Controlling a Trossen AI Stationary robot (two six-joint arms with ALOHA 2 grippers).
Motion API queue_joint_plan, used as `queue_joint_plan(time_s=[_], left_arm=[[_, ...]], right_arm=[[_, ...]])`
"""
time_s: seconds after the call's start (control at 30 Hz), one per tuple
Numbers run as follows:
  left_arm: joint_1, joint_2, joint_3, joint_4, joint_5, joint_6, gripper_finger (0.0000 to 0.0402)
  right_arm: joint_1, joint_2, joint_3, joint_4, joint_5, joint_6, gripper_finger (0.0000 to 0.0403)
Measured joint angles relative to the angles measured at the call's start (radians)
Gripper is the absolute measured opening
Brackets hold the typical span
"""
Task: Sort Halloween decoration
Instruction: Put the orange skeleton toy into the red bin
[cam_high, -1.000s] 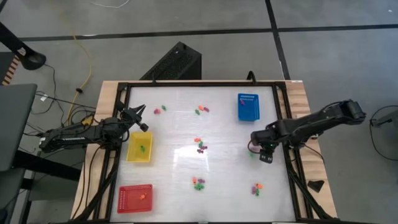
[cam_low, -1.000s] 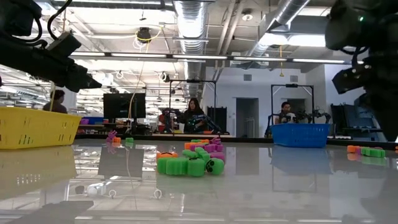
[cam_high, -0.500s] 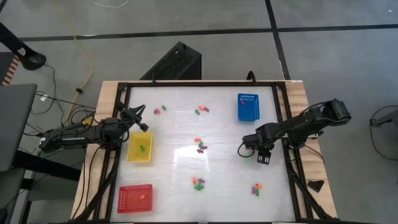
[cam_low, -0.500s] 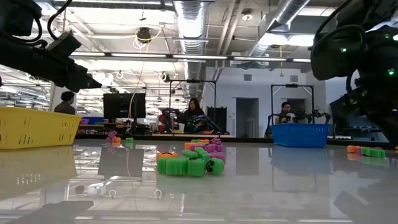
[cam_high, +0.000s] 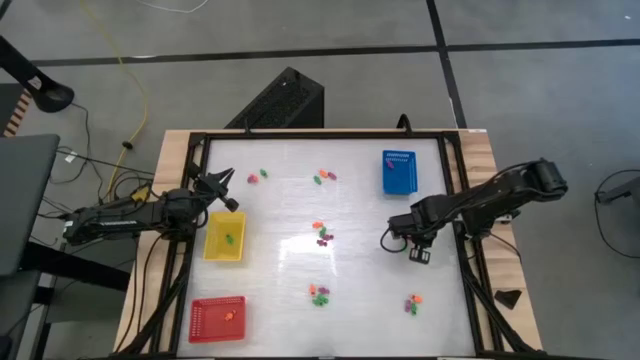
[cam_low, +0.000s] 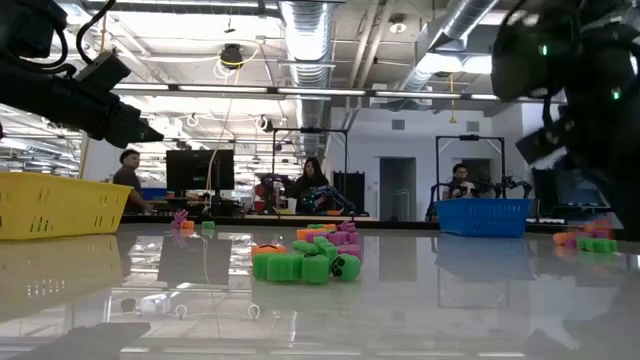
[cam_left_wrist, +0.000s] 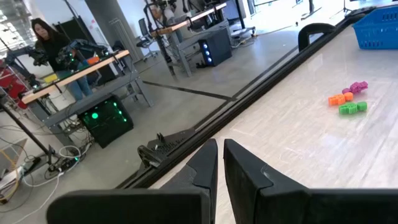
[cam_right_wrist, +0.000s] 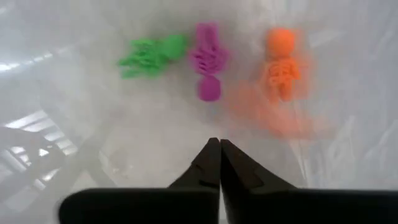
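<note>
White tabletop, glossy, seen from straight above with two dark arms over it. Tiny orange, green and purple Halloween decoration pieces lie in small clusters: one near the table's middle, two toward 12 o'clock and, one toward 6 o'clock, and one at about 5 o'clock.

Reaching in from 3 o'clock, the right gripper hangs above the right half of the table, its two fingers pressed together with nothing between them. Its wrist camera shows three figures on the surface just beyond the fingertips: a green one, a purple one and an orange one, side by side and apart from the gripper.

At 9 o'clock, the left gripper waits just beyond the far edge of a yellow tray, fingers closed and empty. That tray holds a small green piece. A red tray sits at 7 o'clock, and a blue tray at 1 o'clock.
</note>
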Motion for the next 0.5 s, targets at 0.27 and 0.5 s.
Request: queue_joint_plan(time_s=[0.27, 0.5], left_arm=[[0.000, 0.000, 0.000, 0.000, 0.000, 0.000, 0.0018], [0.000, 0.000, 0.000, 0.000, 0.000, 0.000, 0.0018]], right_arm=[[0.093, -0.022, 0.179, 0.052, -0.009, 0.000, 0.0018], [0.088, -0.016, 0.243, -0.039, 0.258, 0.048, 0.0056]])
